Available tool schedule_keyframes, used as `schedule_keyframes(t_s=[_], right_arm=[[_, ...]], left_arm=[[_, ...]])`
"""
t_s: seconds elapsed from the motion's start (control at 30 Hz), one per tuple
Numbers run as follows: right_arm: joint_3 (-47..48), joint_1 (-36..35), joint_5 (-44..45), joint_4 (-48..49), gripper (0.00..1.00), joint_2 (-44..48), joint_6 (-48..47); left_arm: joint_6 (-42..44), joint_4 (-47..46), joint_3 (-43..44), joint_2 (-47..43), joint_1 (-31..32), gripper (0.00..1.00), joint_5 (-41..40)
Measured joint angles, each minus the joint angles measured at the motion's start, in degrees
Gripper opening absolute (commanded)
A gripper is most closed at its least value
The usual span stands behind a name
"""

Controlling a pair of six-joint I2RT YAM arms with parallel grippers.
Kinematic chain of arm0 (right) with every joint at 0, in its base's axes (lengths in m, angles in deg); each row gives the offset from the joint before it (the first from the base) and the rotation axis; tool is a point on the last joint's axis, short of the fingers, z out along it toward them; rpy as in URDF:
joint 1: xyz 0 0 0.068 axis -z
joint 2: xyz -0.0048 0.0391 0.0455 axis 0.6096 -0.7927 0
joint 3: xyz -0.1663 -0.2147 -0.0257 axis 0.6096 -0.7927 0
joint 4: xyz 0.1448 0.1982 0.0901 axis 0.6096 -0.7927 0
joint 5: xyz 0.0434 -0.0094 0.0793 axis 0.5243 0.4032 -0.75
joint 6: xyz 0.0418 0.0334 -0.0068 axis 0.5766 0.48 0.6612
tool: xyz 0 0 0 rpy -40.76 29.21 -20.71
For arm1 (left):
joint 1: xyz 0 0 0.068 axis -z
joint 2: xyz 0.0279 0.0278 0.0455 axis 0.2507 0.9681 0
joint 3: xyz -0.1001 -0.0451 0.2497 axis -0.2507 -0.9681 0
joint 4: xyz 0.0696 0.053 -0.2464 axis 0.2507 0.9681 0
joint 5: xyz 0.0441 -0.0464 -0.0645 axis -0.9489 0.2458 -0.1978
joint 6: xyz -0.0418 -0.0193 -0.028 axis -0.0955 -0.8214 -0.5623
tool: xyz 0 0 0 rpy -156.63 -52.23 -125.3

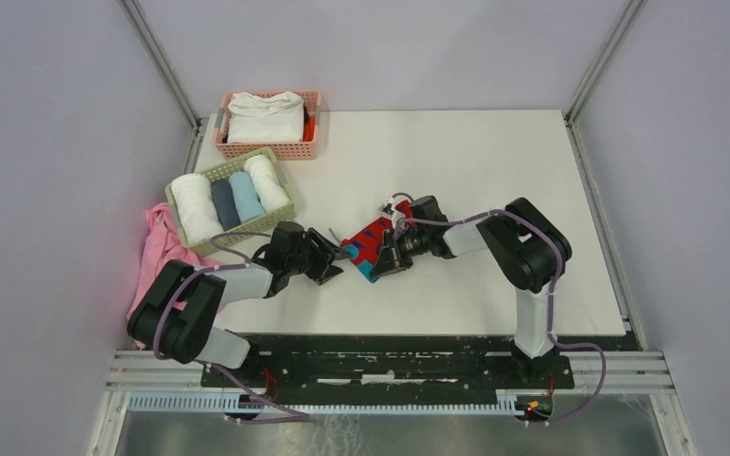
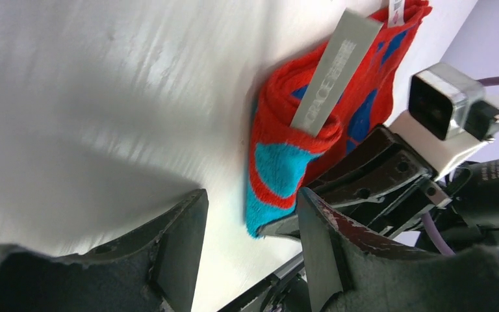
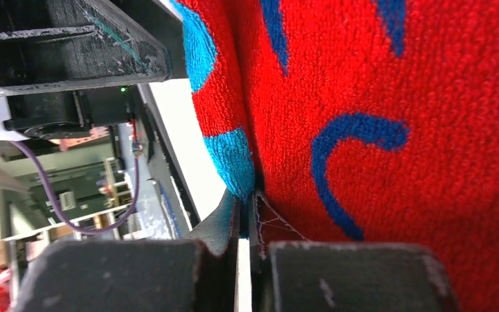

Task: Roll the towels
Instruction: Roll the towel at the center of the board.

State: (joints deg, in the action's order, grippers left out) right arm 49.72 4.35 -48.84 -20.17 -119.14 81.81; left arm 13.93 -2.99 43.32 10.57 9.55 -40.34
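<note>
The red towel [image 1: 369, 245] is held mid-worktop [image 1: 494, 171] by the right gripper, beside the left gripper [image 1: 328, 258]; rolled towels [image 1: 195, 204] fill a green basket [image 1: 244, 231] at the left edge.

top view: we look down from high behind the arm bases [image 1: 532, 347], far off, whole table [image 1: 494, 171] in frame.
left wrist: we face along the table, low and close, past the left gripper [image 2: 252, 195].
right wrist: we're jammed against the red towel [image 3: 396, 97], very close.
shared: red towel in all three.

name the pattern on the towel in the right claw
Red towel with teal-blue marks; best in right wrist view.
</note>
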Motion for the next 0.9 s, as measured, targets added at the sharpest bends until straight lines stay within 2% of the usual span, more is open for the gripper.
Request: schedule_keyframes(t_s=[0.17, 0.4, 0.5, 0.63, 0.73, 0.9], right_arm=[[0.00, 0.90, -5.01, 1.05, 0.01, -2.54, 3.50], [0.00, 2.05, -6.93, -0.28, 0.01, -2.89, 4.17], [-0.02, 2.32, -7.21, -0.83, 0.02, -2.89, 4.28], [-0.02, 2.58, -7.10, -1.81, 0.12, -2.80, 4.07], [0.15, 2.54, -4.68, -6.23, 0.24, -0.79, 1.20], [0.20, 1.77, 5.14, -17.05, 0.44, 9.07, -6.29]], left_arm=[[-0.35, -3.82, 2.16, 4.76, 0.00, 0.57, 1.33], [-0.98, -9.11, 2.97, 9.49, -1.20, 0.48, 3.43], [-1.11, -10.45, 2.95, 10.49, -1.25, 0.39, 3.89], [-1.20, -10.73, 2.80, 11.39, -1.22, 0.22, 3.89], [-1.27, -10.51, 2.73, 11.72, -1.07, 0.14, 3.91], [-1.20, -6.58, 4.50, 11.41, -0.17, 0.11, 3.32]])
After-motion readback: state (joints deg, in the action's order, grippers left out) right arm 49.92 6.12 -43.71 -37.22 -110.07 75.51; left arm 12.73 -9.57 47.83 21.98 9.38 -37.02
